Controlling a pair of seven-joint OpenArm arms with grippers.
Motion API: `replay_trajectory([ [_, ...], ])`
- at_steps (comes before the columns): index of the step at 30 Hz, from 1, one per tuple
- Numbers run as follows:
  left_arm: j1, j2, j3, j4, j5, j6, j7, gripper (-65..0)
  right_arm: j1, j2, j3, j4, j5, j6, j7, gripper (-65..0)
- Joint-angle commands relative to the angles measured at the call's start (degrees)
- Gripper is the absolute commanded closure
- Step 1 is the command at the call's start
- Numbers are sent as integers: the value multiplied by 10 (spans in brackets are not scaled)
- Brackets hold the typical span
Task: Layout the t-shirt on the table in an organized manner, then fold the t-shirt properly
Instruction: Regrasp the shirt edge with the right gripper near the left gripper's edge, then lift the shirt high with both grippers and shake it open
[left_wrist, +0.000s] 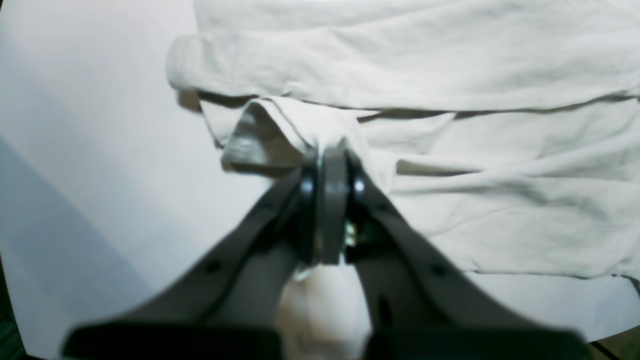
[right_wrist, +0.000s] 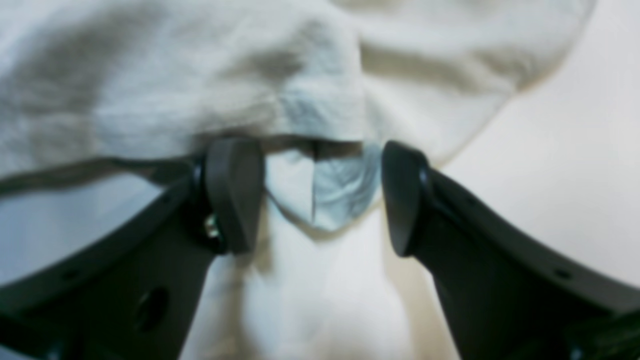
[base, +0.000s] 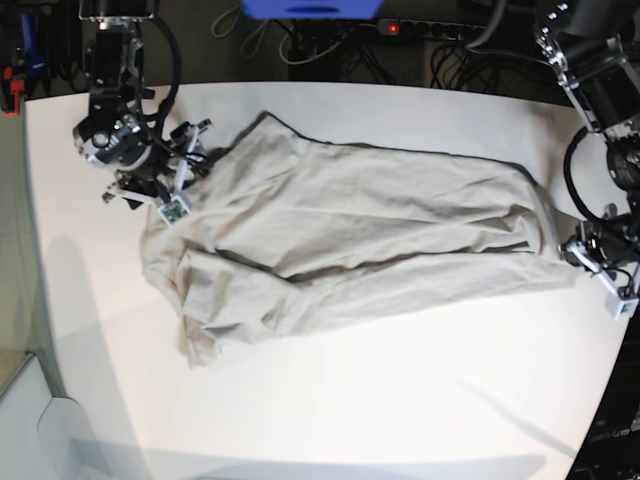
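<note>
- The t-shirt (base: 350, 235) lies stretched and creased across the white desk (base: 400, 400)
- Left tool (left_wrist: 330, 157) is clamped on a fold at the shirt's edge
- Right tool (right_wrist: 322, 195) stands spread, cloth between its fingers

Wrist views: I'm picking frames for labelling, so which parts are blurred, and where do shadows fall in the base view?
Left wrist: the closed left tool is soft, its near arms very blurred; the t-shirt reads fairly sharp. Right wrist: everything is soft, the open right tool most. Base: sharp, curved at the edges, with grey shadows on the table at lower left.
</note>
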Motion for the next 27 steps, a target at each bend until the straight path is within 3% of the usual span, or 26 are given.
replay_trajectory([
  [1, -11, -11, -3, 9, -5, -1, -7, -4, 0, 3, -2, -10, -21, 4, -26, -329],
  [3, -11, -11, -3, 9, -5, -1, -7, -4, 8, 3, -3, -18, -21, 4, -27, -236],
  [6, -11, -11, -3, 9, -5, -1, -7, -4, 9, 3, -2, -21, -22, 4, -31, -35],
  [7, -11, -11, -3, 9, -5, -1, -7, -4, 9, 3, -2, -21, -23, 4, -32, 0],
  [10, -11, -11, -3, 9, -5, -1, -7, -4, 9, 3, 1, -19, -23, 4, -32, -30],
  [16, -17, -10, -4, 10, -5, -1, -7, -4, 32, 10, 13, 32, -24, 4, -36, -13],
  [23, -81, 9, -4, 10, -6, 1, -8, -4, 130, 12, 16, 67, -24, 4, -68, -13],
  [27, -147, 29, -3, 2, 0, 5, -8, -4, 198, 29, 14, 64, -23, 4, -92, -13],
])
